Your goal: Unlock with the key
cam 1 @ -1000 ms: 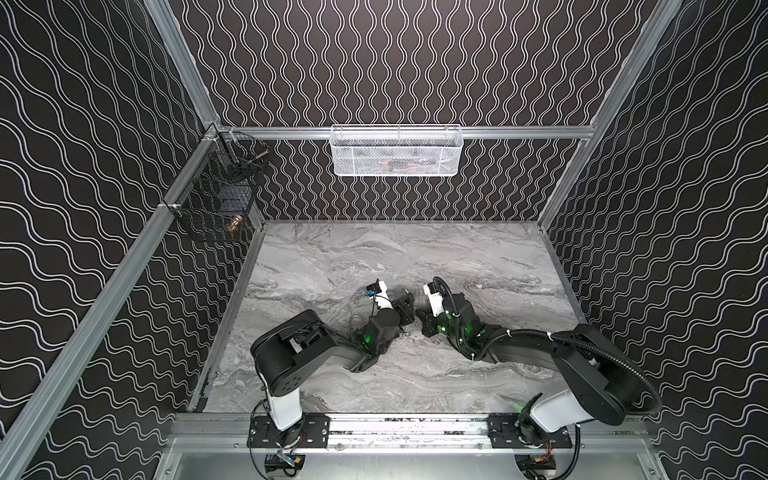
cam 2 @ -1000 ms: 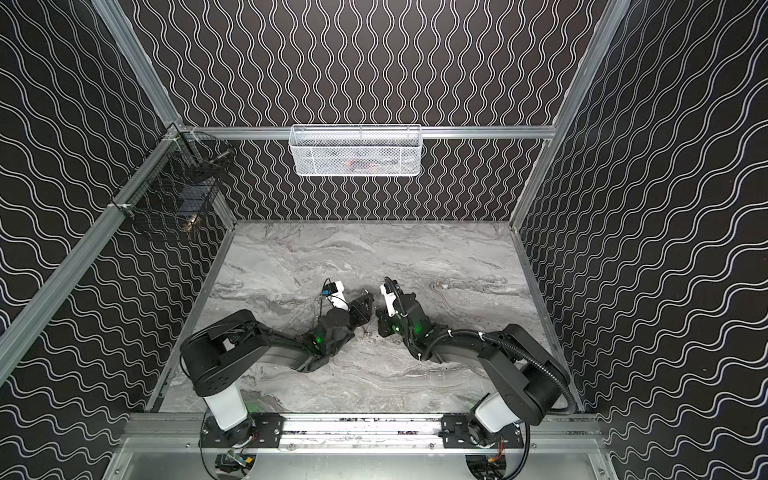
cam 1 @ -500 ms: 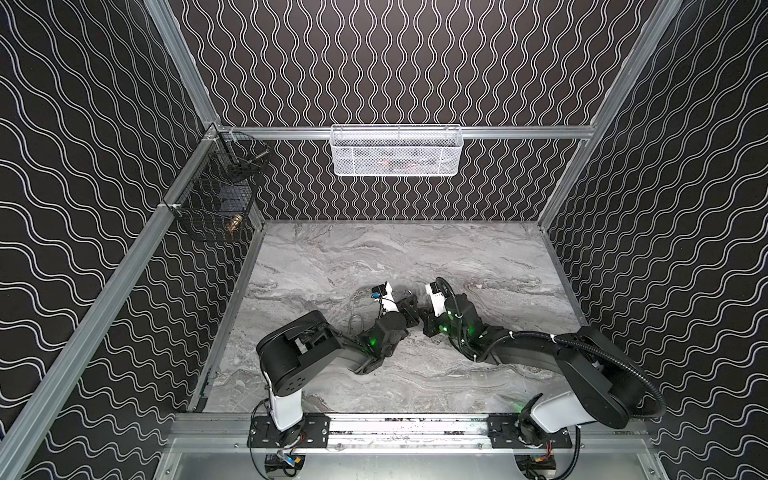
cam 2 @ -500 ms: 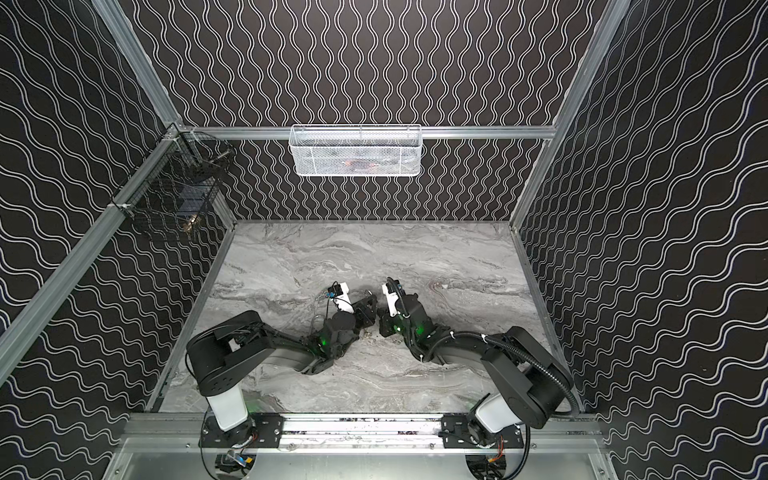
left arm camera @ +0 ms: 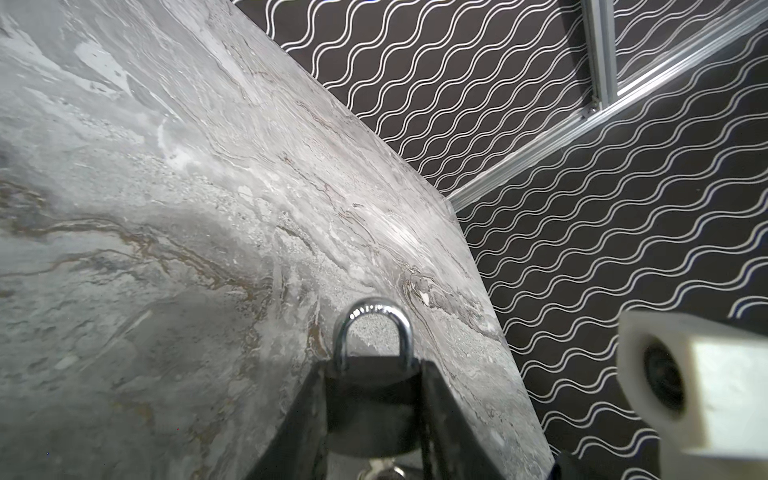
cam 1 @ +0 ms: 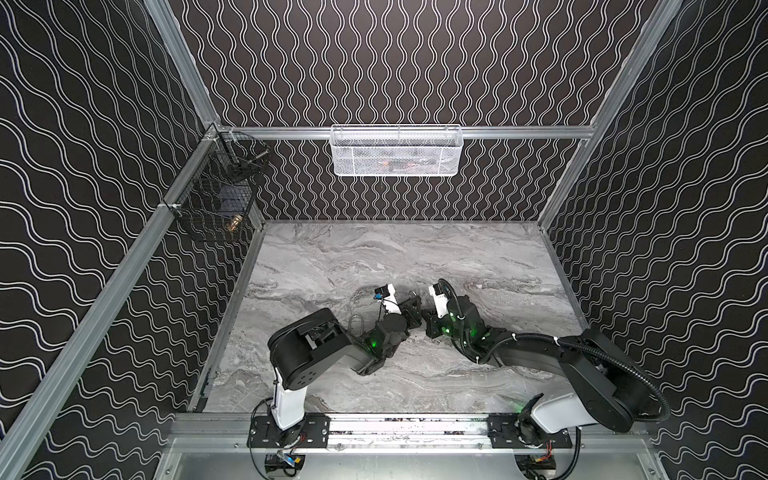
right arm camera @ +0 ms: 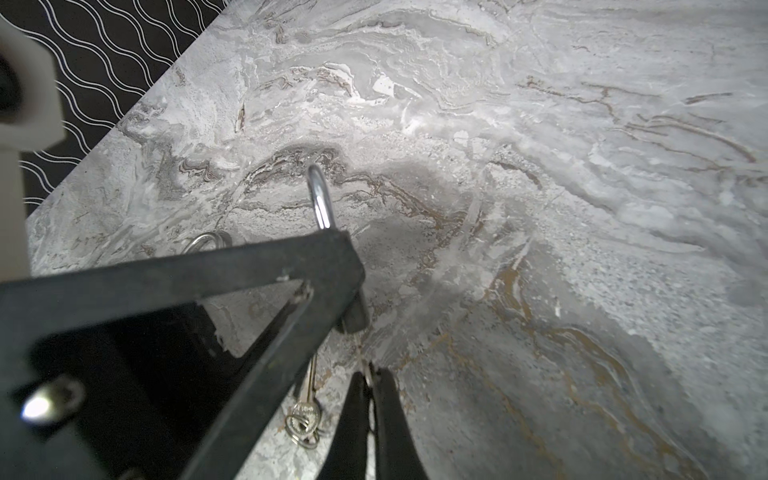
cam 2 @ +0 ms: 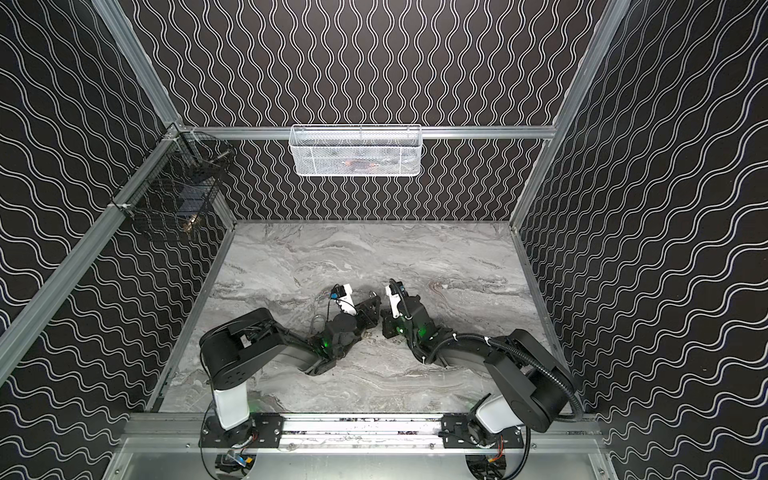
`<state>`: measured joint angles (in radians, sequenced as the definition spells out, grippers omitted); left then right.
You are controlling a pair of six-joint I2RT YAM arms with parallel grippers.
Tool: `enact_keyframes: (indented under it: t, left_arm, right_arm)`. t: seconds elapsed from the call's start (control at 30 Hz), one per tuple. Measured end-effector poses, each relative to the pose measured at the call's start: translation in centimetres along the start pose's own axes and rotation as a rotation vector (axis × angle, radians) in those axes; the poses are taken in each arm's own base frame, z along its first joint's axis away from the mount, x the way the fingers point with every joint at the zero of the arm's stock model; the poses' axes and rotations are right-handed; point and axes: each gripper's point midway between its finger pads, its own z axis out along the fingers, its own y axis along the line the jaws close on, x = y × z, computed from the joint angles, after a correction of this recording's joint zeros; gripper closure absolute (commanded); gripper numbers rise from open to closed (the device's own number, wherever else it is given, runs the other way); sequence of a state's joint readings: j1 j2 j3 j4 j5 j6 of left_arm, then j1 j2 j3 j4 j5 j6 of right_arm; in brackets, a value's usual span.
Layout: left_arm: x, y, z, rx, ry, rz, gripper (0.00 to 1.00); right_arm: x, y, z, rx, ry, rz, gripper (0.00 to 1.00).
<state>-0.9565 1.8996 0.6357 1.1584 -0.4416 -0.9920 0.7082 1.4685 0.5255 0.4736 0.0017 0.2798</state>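
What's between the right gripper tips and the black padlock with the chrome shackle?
Only the thin silver key: the right gripper pinches it, blade reaching the black padlock clamped in the left gripper. The right wrist view shows it.

The padlock (left arm camera: 372,386) is silver-shackled, the table (left arm camera: 166,208) grey-marbled.

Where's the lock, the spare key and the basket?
padlock (left arm camera: 371,409): left wrist view, dark body.
spare key (right arm camera: 306,410): right wrist view, its head.
white basket (cam 1: 357,160): in a top view, back wall.

Left arm (cam 1: 307,353), right arm (cam 1: 536,357) flank the padlock (left arm camera: 372,407); far tabletop (cam 1: 395,253) open.
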Motion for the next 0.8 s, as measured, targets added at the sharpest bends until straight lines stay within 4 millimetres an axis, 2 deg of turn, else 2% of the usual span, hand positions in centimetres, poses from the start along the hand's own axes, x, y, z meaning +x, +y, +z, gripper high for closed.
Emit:
enact_keyframes:
  t: [0.27,0.6,0.8]
  left_arm:
    - [0.7,-0.8,-0.2,0.017,0.018,0.010,0.86]
    - [0.3,-2.0,-0.5,0.029,0.033,0.061,0.87]
    - [0.5,-2.2,-0.5,0.053,0.040,0.072,0.88]
  right_arm:
    - [0.4,0.0,-1.0,-0.022,-0.009,0.001,1.00]
    - [-0.3,0.2,-2.4,-0.060,-0.060,-0.028,1.00]
    - [-0.4,-0.5,-2.6,-0.097,-0.055,0.008,1.00]
